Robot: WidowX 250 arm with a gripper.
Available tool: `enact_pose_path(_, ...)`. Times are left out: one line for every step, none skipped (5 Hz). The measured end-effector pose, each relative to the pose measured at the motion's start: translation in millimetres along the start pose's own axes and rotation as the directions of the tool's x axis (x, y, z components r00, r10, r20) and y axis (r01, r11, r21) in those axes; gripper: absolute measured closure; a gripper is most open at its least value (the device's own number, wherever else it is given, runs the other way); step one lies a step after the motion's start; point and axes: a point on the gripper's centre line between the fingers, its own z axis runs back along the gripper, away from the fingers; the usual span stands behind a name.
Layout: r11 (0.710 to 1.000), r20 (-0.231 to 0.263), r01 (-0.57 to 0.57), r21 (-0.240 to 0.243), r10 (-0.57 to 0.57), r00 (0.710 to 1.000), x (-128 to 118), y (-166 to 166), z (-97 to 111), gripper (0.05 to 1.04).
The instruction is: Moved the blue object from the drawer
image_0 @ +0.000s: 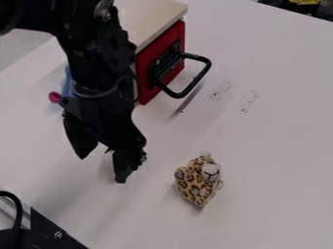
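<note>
No readable text, labels, numbers or signs. Two patches of faint dark marks (249, 98) on the white tabletop (280, 155), to the right of the black drawer handle (200, 77) as viewed, resolve into no legible characters.

Robot arm (98, 53): one
Gripper (102, 169): one
Gripper fingers (125, 165): two, spread apart
Spotted plush toy (193, 182): one
Red-fronted box (174, 40): one
Black handle (199, 79): one
Blue object (66, 82): one showing, partly hidden
Pink round piece (54, 97): one
Patches of dark marks (248, 98): two
White table (273, 146): one
Black bracket (46, 232): one
Black cable (17, 208): one, lower left
Screw on bracket (58, 235): one
</note>
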Motion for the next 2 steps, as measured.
enact_pose_path(1.000, -0.015, 0.002, -0.004, -0.002, 1.000, -3, 0, -3, 0.084)
enact_pose_path(0.996, -0.015, -0.086, -0.025, 0.086, 0.996, -1, 40, 3, 0.084)
